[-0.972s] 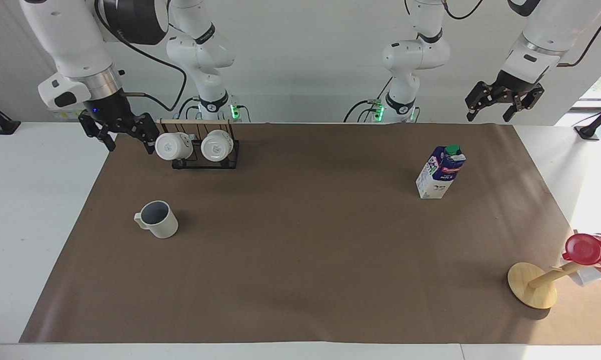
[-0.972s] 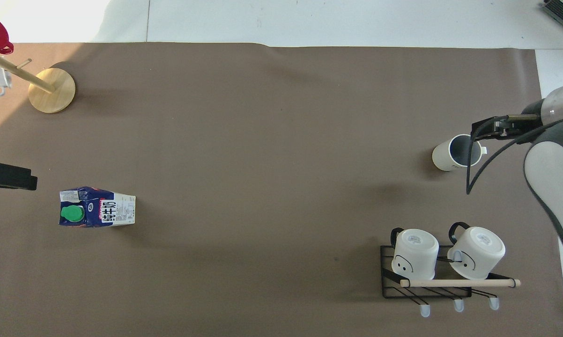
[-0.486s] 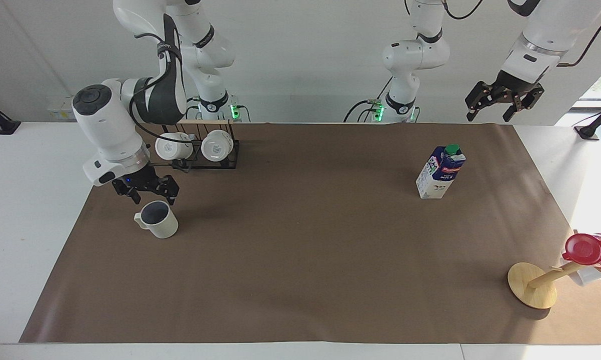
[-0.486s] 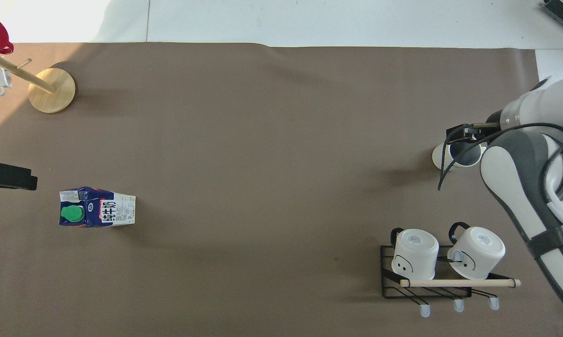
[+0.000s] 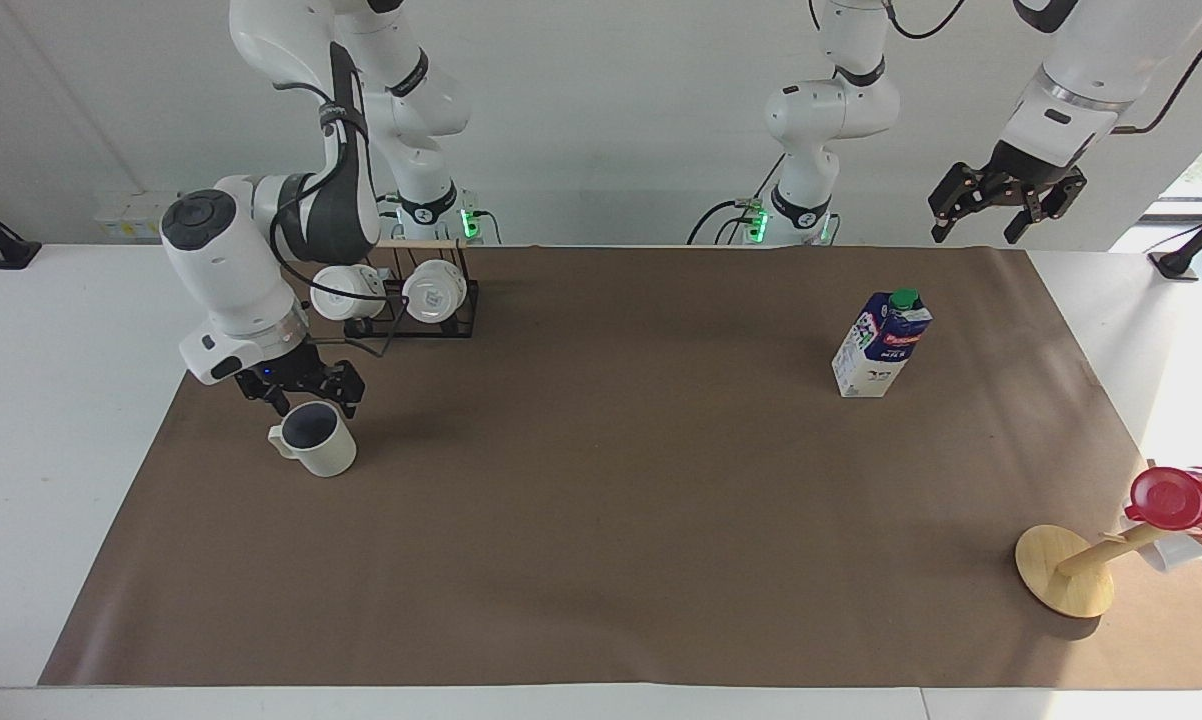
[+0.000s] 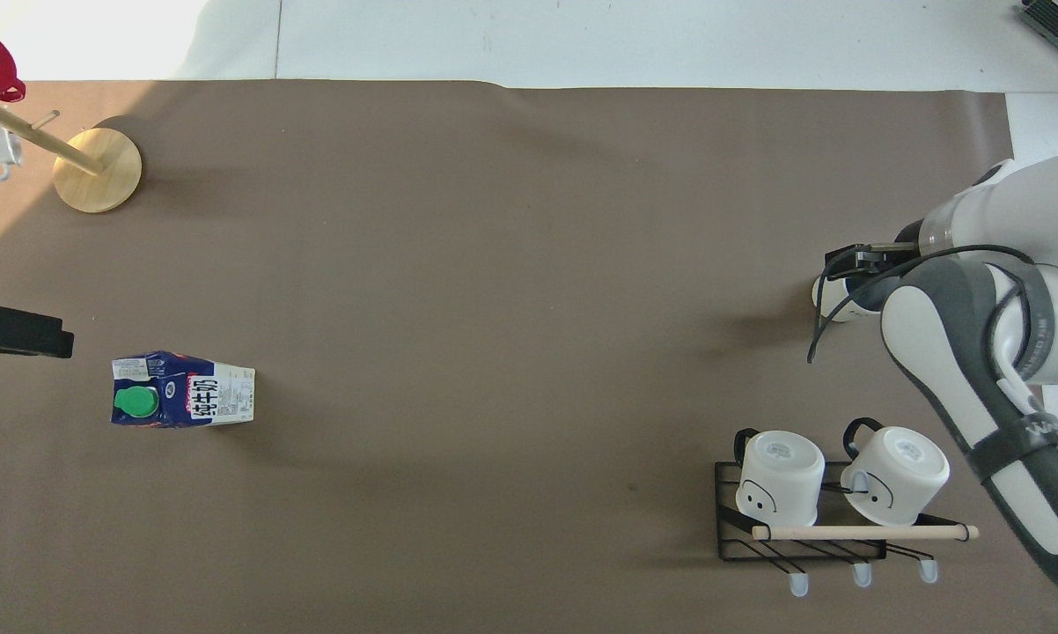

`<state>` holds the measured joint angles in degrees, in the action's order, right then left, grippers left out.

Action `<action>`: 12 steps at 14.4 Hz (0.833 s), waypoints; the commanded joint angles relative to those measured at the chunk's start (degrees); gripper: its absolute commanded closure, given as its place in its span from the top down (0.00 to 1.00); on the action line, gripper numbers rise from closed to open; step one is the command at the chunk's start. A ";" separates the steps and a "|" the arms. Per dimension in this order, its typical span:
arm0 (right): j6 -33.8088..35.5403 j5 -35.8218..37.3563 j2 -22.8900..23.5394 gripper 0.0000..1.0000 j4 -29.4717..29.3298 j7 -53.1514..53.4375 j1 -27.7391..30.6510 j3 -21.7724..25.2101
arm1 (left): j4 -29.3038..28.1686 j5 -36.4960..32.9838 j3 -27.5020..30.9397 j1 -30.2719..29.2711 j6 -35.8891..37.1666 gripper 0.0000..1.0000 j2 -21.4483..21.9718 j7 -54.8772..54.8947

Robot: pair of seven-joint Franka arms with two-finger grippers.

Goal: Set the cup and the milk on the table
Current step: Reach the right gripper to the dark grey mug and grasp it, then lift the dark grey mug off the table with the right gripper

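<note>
The off-white ribbed cup (image 5: 318, 443) stands upright on the brown mat (image 5: 601, 480) of the table (image 5: 61, 400), toward the right arm's end. My right gripper (image 5: 308, 397) is open just above the cup's rim, its fingers spread over the rim's two sides. In the overhead view the right gripper (image 6: 859, 275) covers most of the cup (image 6: 823, 296). The milk (image 5: 881, 345) stands upright on the mat toward the left arm's end; it also shows in the overhead view (image 6: 181, 401). My left gripper (image 5: 1006, 195) is open, raised near the mat's corner, and waits (image 6: 18, 330).
A black rack (image 5: 401, 300) with two white smiley-face mugs stands near the right arm's base, nearer to the robots than the cup (image 6: 833, 497). A wooden stand (image 5: 1061, 570) with a red cup (image 5: 1176, 498) stands far from the robots at the left arm's end.
My right gripper came down from beside the rack to just above the cup and shifted a little more over it. The left arm, cup and milk have not moved.
</note>
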<state>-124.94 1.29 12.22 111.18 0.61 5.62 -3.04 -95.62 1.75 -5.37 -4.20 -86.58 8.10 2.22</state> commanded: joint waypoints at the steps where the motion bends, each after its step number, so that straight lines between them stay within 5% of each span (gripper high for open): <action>1: -1.53 -0.41 0.34 1.00 0.79 -1.48 0.10 -0.21 | 1.23 -0.87 -0.61 -0.81 1.41 1.00 -0.37 -0.29; 7: -5.84 -0.41 3.51 0.93 0.79 -2.62 0.53 -0.21 | 1.32 -0.87 -0.61 -0.89 1.50 1.00 -0.28 -0.20; 8: -5.66 -0.41 3.42 0.62 0.88 -3.41 0.62 -0.21 | 1.32 -0.87 -0.61 -0.89 1.50 1.00 -0.37 -0.20; 9: -5.23 -0.41 3.42 0.07 0.88 -3.33 0.71 -0.21 | 1.23 -0.87 -0.61 -0.89 1.41 1.00 -0.37 -0.20; 12: -4.96 -0.41 3.42 0.00 0.62 -3.16 0.71 -0.21 | 1.32 -0.87 -0.61 -0.89 1.50 1.00 -0.28 -0.29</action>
<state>-129.89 1.30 16.09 111.64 -0.75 5.68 -2.98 -95.62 1.75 -5.37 -4.20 -86.58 8.10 2.22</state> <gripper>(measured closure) 0.419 0.000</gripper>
